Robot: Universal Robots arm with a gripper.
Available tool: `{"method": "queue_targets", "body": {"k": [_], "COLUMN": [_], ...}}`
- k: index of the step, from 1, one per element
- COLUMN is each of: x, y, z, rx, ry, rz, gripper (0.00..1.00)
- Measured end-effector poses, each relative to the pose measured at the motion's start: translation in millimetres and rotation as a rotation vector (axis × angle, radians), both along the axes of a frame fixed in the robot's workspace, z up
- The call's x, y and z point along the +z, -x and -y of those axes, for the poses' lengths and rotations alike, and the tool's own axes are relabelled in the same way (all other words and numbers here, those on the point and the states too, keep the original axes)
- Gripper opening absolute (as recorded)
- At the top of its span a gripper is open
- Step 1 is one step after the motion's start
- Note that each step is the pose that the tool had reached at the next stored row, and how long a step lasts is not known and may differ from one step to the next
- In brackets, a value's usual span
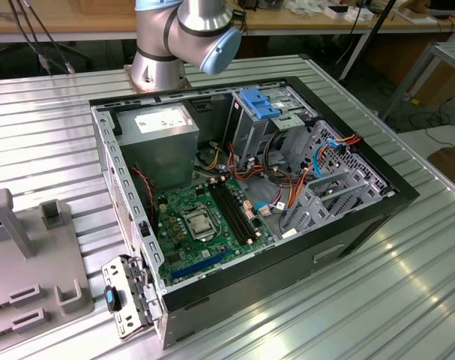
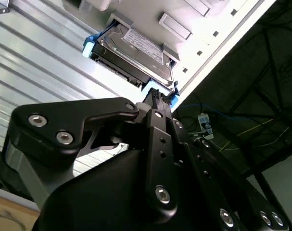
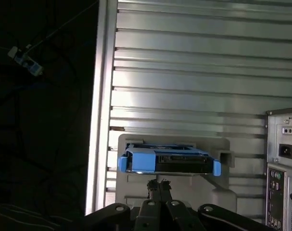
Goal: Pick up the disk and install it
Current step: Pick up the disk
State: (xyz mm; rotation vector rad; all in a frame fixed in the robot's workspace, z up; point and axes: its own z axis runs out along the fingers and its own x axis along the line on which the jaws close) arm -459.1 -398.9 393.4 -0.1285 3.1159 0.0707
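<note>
Your ribbed aluminium table (image 1: pixel 407 285) carries the arm's base (image 1: pixel 156 71) and an open computer case (image 1: pixel 347 232). Just ahead of the gripper (image 3: pixel 158 182), a grey holder plate (image 3: pixel 131 190) lies on the table.

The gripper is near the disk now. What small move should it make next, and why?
Probably open the jaws. In the first wrist view the gripper sits just short of the disk, which lies in its grey holder, and the fingertips look pressed together, holding nothing. Shut like this, they could not take the disk's blue-framed edge.
</note>
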Motion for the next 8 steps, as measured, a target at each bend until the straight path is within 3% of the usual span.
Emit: {"method": "queue_targets", "body": {"k": [4,5,6,7,8], "x": [0.1,0.1,0.0,-0.1,-0.1], "y": [-0.1,-0.1,0.0,0.0,-0.1], "z": [0.0,0.0,-1.5,-3.1,-3.2], "rx": [0.075,0.086,0.091,0.106,0.144], "ry": [0.0050,0.0293,0.0694,0.0757,0.0758], "rz": [-0.0003,-0.0011,-0.0028,-0.0025,-0.0013], "gripper": [0.11,0.11,0.11,0.11,0.11]}}
